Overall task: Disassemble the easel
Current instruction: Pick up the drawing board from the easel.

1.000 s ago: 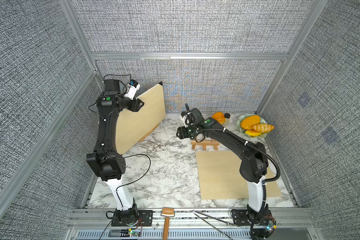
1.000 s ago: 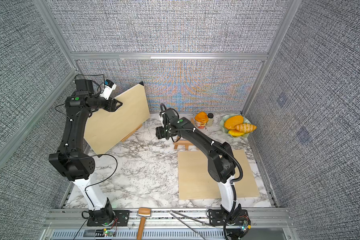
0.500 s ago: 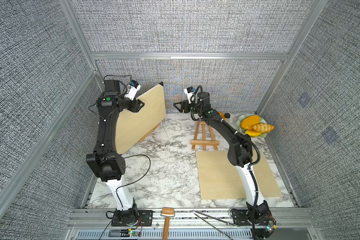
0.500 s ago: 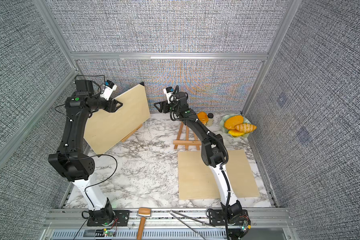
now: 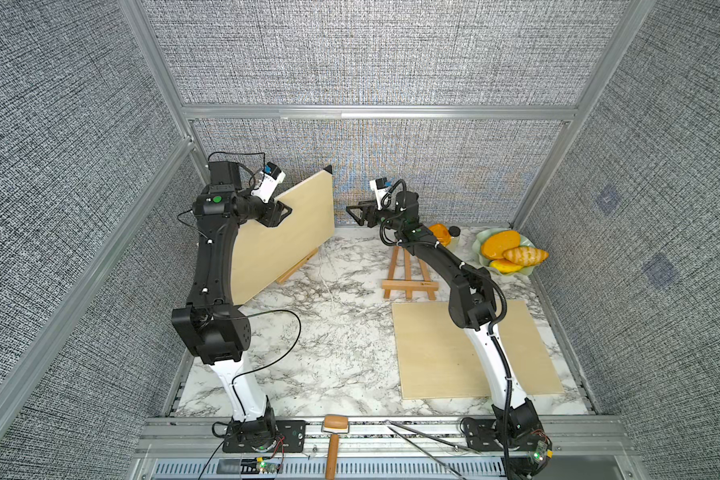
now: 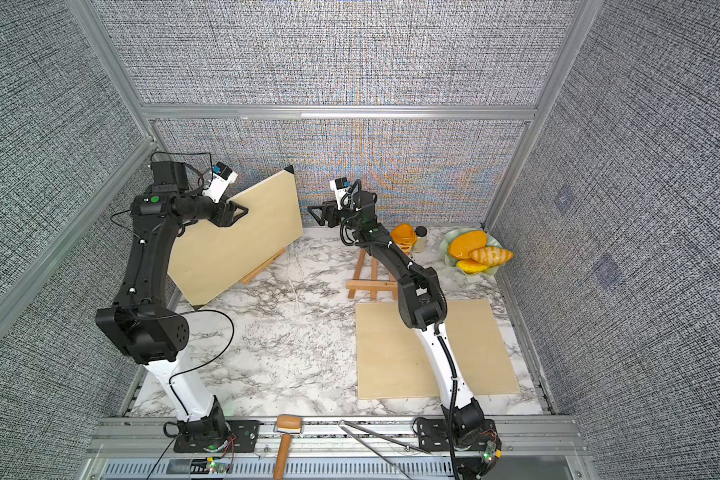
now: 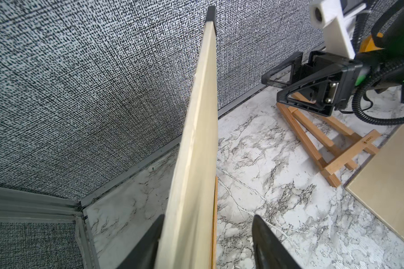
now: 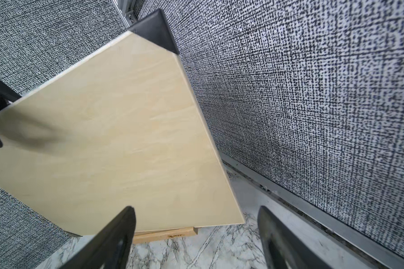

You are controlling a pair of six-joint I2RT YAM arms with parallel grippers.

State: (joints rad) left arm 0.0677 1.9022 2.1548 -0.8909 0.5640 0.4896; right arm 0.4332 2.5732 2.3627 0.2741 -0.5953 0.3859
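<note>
Grey woven walls (image 5: 371, 62) on an aluminium frame enclose a white marble surface (image 5: 341, 332) where two robot arms work among two small wooden easels and two pale wooden panels.

The covered easel (image 5: 298, 268) stands at the rear on the left arm's side. It carries the upright panel (image 5: 283, 249), which leans back and hides all but its ledge and one leg. A black cap (image 5: 328, 168) covers the panel's top corner. The left hand (image 5: 285, 211) sits astride the panel's upper edge with its fingers apart: in the left wrist view one finger (image 7: 149, 242) lies against the wood and the other stands clear of it.

The bare easel (image 5: 408, 274) stands on the right arm's side, near the back wall. The flat panel (image 5: 433, 349) lies just in front of it. The right hand (image 5: 350, 210) hangs in the air above that easel, pointing at the upright panel, jaws wide apart and holding nothing.

In the rear corner one green bowl (image 5: 485, 239) holds two orange-yellow fruits (image 5: 524, 254) and a croissant-like bread. Beside it stand one orange jar (image 5: 440, 233) and one small black-capped bottle (image 5: 454, 232). One mallet (image 5: 334, 440) and one pair of tongs (image 5: 425, 440) lie on the front rail.
</note>
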